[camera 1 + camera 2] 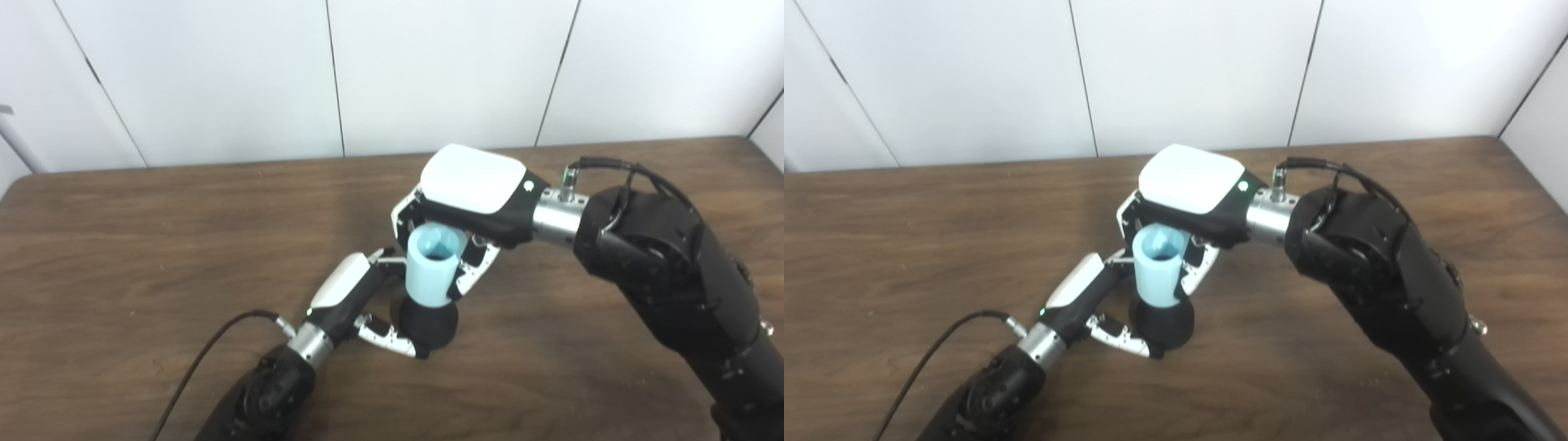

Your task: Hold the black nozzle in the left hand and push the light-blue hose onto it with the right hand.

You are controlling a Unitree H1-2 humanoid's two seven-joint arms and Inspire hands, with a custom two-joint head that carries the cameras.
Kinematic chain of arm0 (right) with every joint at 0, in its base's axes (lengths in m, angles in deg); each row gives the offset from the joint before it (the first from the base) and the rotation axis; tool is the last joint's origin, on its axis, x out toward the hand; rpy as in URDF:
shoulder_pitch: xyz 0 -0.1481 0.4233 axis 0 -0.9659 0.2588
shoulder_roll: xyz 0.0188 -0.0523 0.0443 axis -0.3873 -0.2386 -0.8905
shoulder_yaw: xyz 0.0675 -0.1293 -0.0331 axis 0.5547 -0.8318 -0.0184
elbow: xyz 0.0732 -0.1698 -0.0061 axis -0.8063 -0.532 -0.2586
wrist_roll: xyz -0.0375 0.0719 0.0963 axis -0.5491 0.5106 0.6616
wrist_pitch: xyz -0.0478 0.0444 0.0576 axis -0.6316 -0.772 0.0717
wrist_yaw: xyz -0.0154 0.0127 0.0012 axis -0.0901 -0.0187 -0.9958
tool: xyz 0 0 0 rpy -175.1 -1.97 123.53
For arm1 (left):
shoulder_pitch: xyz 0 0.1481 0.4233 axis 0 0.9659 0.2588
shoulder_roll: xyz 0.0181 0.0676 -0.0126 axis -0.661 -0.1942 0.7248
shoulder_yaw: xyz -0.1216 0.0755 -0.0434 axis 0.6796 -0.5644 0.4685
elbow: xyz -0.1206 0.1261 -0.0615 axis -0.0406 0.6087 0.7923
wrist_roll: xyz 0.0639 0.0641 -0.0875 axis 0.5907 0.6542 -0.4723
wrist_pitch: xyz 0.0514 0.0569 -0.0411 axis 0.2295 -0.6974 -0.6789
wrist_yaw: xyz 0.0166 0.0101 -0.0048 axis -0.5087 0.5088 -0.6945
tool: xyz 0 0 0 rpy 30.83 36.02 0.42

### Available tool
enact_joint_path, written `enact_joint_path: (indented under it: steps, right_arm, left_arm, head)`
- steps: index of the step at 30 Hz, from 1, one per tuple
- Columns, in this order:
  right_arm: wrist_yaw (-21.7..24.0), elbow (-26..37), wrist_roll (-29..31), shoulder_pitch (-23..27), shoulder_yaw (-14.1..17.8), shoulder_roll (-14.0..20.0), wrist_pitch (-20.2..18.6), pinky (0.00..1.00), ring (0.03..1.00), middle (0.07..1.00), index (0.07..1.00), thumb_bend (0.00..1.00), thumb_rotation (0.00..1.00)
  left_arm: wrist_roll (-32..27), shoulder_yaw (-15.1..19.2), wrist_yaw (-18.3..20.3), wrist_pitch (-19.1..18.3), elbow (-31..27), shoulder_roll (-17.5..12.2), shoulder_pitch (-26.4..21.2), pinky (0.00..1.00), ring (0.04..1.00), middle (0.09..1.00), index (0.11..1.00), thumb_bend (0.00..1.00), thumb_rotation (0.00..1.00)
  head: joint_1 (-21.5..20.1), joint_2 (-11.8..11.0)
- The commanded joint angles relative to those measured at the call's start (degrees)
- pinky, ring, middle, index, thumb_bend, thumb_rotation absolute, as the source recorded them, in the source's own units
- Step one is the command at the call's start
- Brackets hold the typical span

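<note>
Just below the middle of the frame, the black nozzle point(429, 323) stands upright on the brown wooden counter point(122, 245), its wide rounded base resting on the surface. The light-blue hose point(433, 264), a short stiff tube with its open end facing up, sits on top of the nozzle, its lower end meeting the black body.

The left hand point(361, 300) reaches in from the lower left of the frame and is closed on the nozzle: one finger curls around the base from the near side, touching it, while others reach toward the hose from the left. A black cable point(202, 361) trails from the left wrist toward the bottom edge.

The right hand point(465, 208) comes in from the right side of the frame, its white back plate facing up and sitting above and behind the hose. Its fingers point(474, 269) wrap down around the tube on both sides, grasping the upper half of it. The hose's open mouth shows just under the palm.

Behind the counter, across the upper part of the frame, runs a white panelled wall point(429, 73) with dark seams.
</note>
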Motion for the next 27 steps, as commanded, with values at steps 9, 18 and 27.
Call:
enact_joint_path:
  steps: [9, 18, 27]
  right_arm:
    - [0.07, 0.01, -0.01, 0.32, -0.53, 0.12, 0.24, 0.13, 0.215, 0.461, 0.499, 0.53, 0.00]
    - [-0.03, 1.31, 0.19, 0.36, 0.15, 0.56, -0.21, 0.29, 0.412, 0.465, 0.515, 0.53, 0.01]
    - [-8.11, 0.73, -6.10, -1.79, 1.37, 0.84, 8.99, 0.80, 0.829, 0.845, 0.742, 1.00, 0.38]
  left_arm:
    - [2.23, -1.70, 3.87, -3.07, 1.38, -0.74, 1.68, 0.97, 0.755, 0.498, 0.482, 0.52, 0.00]
    - [2.10, -1.67, 3.87, -2.81, 1.48, -0.87, 1.73, 0.97, 0.756, 0.498, 0.482, 0.52, 0.00]
    - [1.87, -1.72, 4.17, -2.70, 1.40, -1.07, 1.74, 0.97, 0.752, 0.498, 0.482, 0.52, 0.00]
  head:
    - [-0.16, -0.06]
    - [-0.18, -0.11]
    - [-0.18, 0.06]
